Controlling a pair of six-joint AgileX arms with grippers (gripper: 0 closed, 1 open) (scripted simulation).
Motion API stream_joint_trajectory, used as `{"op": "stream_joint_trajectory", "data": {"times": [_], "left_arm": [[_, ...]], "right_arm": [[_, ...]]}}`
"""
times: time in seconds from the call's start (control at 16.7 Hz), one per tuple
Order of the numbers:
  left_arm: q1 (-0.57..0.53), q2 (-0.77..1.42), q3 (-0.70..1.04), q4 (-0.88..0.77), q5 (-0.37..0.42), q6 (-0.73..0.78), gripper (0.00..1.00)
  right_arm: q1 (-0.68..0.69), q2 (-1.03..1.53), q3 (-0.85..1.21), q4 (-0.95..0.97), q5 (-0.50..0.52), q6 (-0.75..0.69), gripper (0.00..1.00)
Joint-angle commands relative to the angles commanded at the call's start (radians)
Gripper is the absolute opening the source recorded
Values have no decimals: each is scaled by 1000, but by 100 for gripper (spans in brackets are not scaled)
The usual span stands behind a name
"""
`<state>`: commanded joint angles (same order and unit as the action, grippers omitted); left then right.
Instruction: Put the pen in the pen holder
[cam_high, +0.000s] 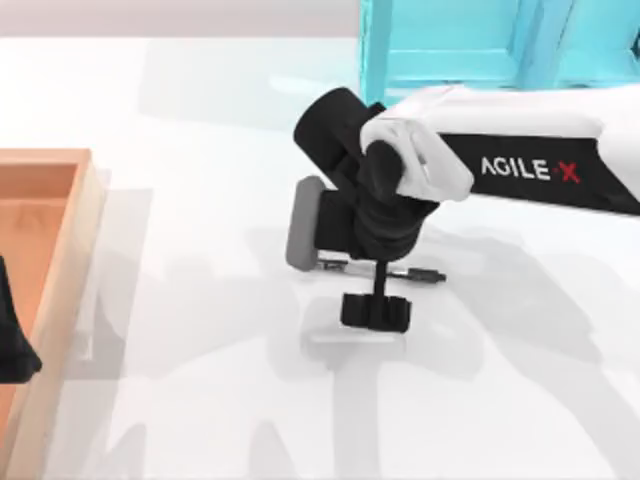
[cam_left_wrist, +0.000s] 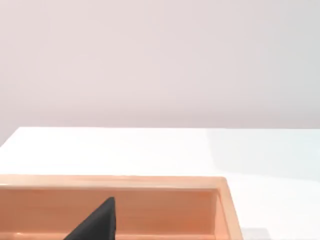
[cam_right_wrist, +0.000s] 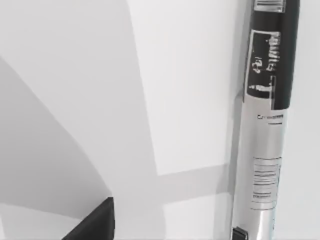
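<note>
The pen (cam_high: 420, 273) lies flat on the white worktop (cam_high: 200, 380), directly beneath the right arm's jaws (cam_high: 375, 290), which hang over its middle. I cannot tell how far they are open. The left arm's jaws (cam_high: 12, 345) sit over the wooden tray (cam_high: 85, 215) at the worktop's left edge.

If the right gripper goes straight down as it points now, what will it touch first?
Most likely the pen, lying on the white table under the right gripper; depth is unclear.
</note>
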<state>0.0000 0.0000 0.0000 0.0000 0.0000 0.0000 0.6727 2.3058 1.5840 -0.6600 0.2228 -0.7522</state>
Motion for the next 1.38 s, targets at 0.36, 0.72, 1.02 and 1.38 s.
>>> {"op": "stream_joint_trajectory", "data": {"times": [0.36,0.72,1.02,1.38], "left_arm": [[0,0,0,0,0,0,100],[0,0,0,0,0,0,100],[0,0,0,0,0,0,100],[0,0,0,0,0,0,100]], "right_arm": [[0,0,0,0,0,0,77],[0,0,0,0,0,0,32],[0,0,0,0,0,0,0],[0,0,0,0,0,0,0]]}}
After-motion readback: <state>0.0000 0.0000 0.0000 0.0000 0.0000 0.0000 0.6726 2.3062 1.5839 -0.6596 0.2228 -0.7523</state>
